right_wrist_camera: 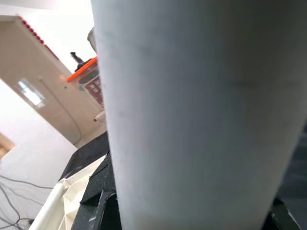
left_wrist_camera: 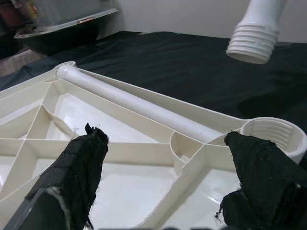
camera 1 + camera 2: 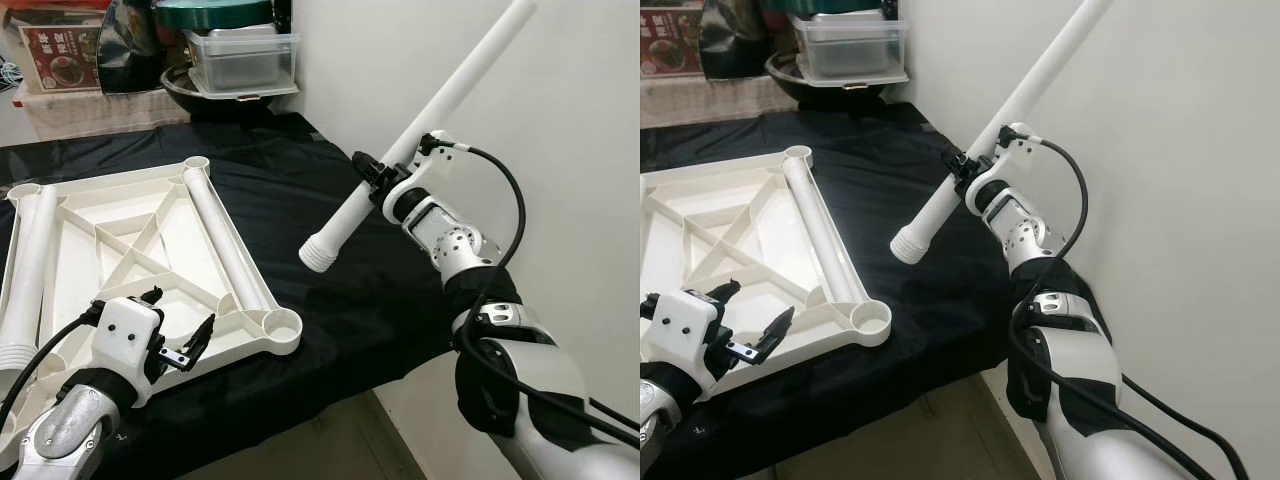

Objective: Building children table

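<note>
Left eye view: the right gripper (image 3: 375, 180) has its jaws clenched on a white table leg (image 3: 420, 135), held tilted in the air with the threaded end lowest, above the black-covered tabletop (image 3: 330, 300). The right arm is raised with the elbow bent. The left gripper (image 3: 180, 335), jaws released, hovers at the near edge of the upturned white table frame (image 3: 150, 245). Left wrist view: the spread fingers (image 2: 79, 165) flank the frame's inner ribs. Right wrist view: the leg lies against the camera.
</note>
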Available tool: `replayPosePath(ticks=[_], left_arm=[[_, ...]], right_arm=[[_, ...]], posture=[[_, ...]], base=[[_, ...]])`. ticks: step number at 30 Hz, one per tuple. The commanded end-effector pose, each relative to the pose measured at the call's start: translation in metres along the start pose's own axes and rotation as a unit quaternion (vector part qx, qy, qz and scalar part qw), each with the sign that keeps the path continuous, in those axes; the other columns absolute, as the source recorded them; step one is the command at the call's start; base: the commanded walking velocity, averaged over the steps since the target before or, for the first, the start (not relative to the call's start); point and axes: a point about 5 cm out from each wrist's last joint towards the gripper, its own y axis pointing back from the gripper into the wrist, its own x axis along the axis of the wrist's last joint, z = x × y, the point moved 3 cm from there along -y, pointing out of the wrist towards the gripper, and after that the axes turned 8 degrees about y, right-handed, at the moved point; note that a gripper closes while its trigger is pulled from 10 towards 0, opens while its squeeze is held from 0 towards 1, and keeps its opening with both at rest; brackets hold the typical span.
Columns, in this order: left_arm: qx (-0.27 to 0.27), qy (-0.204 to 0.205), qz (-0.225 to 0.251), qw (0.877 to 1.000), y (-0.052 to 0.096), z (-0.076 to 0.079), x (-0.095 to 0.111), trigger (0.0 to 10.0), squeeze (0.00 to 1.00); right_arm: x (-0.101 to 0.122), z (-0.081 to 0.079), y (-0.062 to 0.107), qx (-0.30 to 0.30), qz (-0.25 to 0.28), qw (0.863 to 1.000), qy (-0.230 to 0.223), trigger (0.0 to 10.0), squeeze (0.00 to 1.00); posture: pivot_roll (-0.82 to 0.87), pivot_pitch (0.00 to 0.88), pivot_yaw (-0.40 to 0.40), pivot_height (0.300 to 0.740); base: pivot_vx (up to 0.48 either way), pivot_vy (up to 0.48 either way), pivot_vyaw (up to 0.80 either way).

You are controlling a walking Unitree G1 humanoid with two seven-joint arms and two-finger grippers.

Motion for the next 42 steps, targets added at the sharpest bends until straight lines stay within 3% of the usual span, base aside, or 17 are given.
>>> replayPosePath(ticks=[1, 5, 7, 8, 10, 11, 14, 17, 19, 24, 32, 34, 35, 36, 38, 40, 42], left_arm=[[-0.018, 0.011, -0.013, 1.0, 0.0, 0.006, -0.004, 10.0, 0.0], [-0.03, 0.017, -0.014, 0.999, 0.001, 0.009, -0.004, 10.0, 0.0], [-0.054, 0.02, -0.022, 0.998, 0.005, 0.014, -0.006, 10.0, 0.0], [-0.054, 0.02, -0.022, 0.998, 0.005, 0.014, -0.006, 10.0, 0.0], [-0.059, 0.022, -0.025, 0.998, 0.006, 0.016, -0.007, 10.0, 0.0], [-0.059, 0.022, -0.025, 0.998, 0.006, 0.016, -0.007, 10.0, 0.0], [-0.062, 0.023, -0.025, 0.997, 0.007, 0.017, -0.007, 10.0, 0.0], [-0.063, 0.024, -0.025, 0.997, 0.007, 0.017, -0.007, 10.0, 0.0], [-0.065, 0.025, -0.025, 0.997, 0.007, 0.018, -0.007, 10.0, 0.0], [-0.071, 0.029, -0.025, 0.997, 0.008, 0.02, -0.007, 10.0, 0.0], [-0.089, 0.034, -0.022, 0.995, 0.006, 0.024, -0.006, 10.0, 0.0], [-0.091, 0.035, -0.023, 0.995, 0.006, 0.025, -0.007, 10.0, 0.0], [-0.089, 0.034, -0.025, 0.995, 0.006, 0.025, -0.008, 10.0, 0.0], [-0.089, 0.034, -0.025, 0.995, 0.006, 0.025, -0.008, 10.0, 0.0], [-0.082, 0.031, -0.028, 0.996, 0.008, 0.022, -0.009, 10.0, 0.0], [-0.078, 0.03, -0.028, 0.996, 0.009, 0.021, -0.009, 10.0, 0.0], [-0.034, 0.02, -0.025, 0.999, 0.012, 0.003, -0.009, 10.0, 0.0]], right_arm=[[0.007, -0.014, 0.0, 0.049, 0.021, 0.998, 0.015, 0.0, 0.0], [0.011, -0.029, 0.002, 0.106, 0.038, 0.993, 0.019, 0.0, 0.0], [0.033, -0.073, 0.025, 0.318, 0.075, 0.945, -0.004, 0.0, 0.0], [0.033, -0.073, 0.025, 0.318, 0.075, 0.945, -0.004, 0.0, 0.0], [0.046, -0.091, 0.05, 0.435, 0.097, 0.895, 0.004, 0.0, 0.0], [0.046, -0.091, 0.05, 0.435, 0.097, 0.895, 0.004, 0.0, 0.0], [0.057, -0.099, 0.069, 0.514, 0.11, 0.85, 0.034, 0.0, 0.0], [0.059, -0.1, 0.071, 0.522, 0.113, 0.845, 0.036, 0.0, 0.0], [0.062, -0.102, 0.078, 0.549, 0.113, 0.827, 0.045, 0.0, 0.0], [0.052, -0.106, 0.089, 0.581, 0.095, 0.806, 0.056, 0.0, 0.0], [0.037, -0.102, 0.086, 0.569, 0.063, 0.816, 0.079, 0.0, 0.0], [0.026, -0.096, 0.073, 0.523, 0.044, 0.843, 0.12, 0.0, 0.0], [0.019, -0.087, 0.058, 0.465, 0.033, 0.873, 0.146, 0.0, 0.0], [0.019, -0.087, 0.058, 0.465, 0.033, 0.873, 0.146, 0.0, 0.0], [0.008, -0.073, 0.04, 0.379, 0.01, 0.904, 0.198, 0.0, 0.0], [0.004, -0.067, 0.036, 0.352, 0.001, 0.909, 0.223, 0.0, 0.0], [-0.007, -0.059, 0.031, 0.295, -0.006, 0.908, 0.299, 0.0, 0.0]], posture=[[0.12, 0.0, -0.077, 0.74], [0.12, 0.0, -0.077, 0.74], [0.12, 0.0, -0.077, 0.74], [0.12, 0.0, -0.077, 0.74], [0.12, 0.0, -0.079, 0.74], [0.12, 0.0, -0.079, 0.74], [0.13, 0.0, -0.083, 0.74], [0.13, 0.0, -0.083, 0.74], [0.13, 0.0, -0.088, 0.74], [0.13, 0.0, -0.088, 0.74], [0.12, 0.0, -0.083, 0.74], [0.12, 0.0, -0.082, 0.74], [0.12, 0.0, -0.083, 0.74], [0.12, 0.0, -0.083, 0.74], [0.12, 0.0, -0.085, 0.74], [0.12, 0.0, -0.085, 0.74], [0.13, 0.0, -0.086, 0.74]], base=[[0.0, 0.0, 0.0], [0.0, 0.0, 0.0], [0.0, 0.0, 0.0], [0.0, 0.0, 0.0], [0.0, 0.0, 0.0], [0.0, 0.0, 0.0], [0.0, 0.0, 0.0], [0.0, 0.0, 0.0], [0.0, 0.0, 0.0], [0.0, 0.0, 0.0], [0.0, 0.0, 0.0], [0.0, 0.0, 0.0], [0.0, 0.0, 0.0], [0.0, 0.0, 0.0], [0.0, 0.0, 0.0], [0.0, 0.0, 0.0], [0.0, 0.0, 0.0]])
